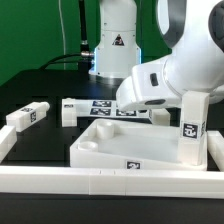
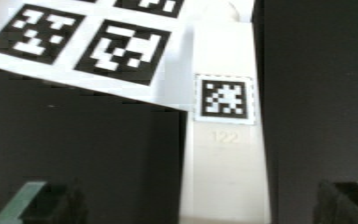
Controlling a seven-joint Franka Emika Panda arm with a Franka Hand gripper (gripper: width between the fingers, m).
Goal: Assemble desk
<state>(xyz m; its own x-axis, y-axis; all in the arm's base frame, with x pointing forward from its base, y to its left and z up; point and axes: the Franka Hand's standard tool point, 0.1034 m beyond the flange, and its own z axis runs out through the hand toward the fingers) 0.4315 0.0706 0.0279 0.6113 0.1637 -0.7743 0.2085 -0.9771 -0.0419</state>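
Hovering over table (image 1: 50,142), jaws flung wide, gripping nothing | straddling desk leg (image 2: 224,135) lying just beside marker board (image 2: 87,40) | spotting desk panel (image 1: 115,145) mid-table, second leg (image 1: 193,128) upright at its end on the exterior view's right

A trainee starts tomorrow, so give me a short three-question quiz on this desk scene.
1. True or false: the gripper is shut on a leg.
2. In the exterior view, how does the corner leg at the panel's right end stand? A upright; B lying flat; C leaning on a rail.
3. Fill in: in the wrist view, the long leg lies next to the ____ board.
Key: 1 false, it is open; 2 A; 3 marker.
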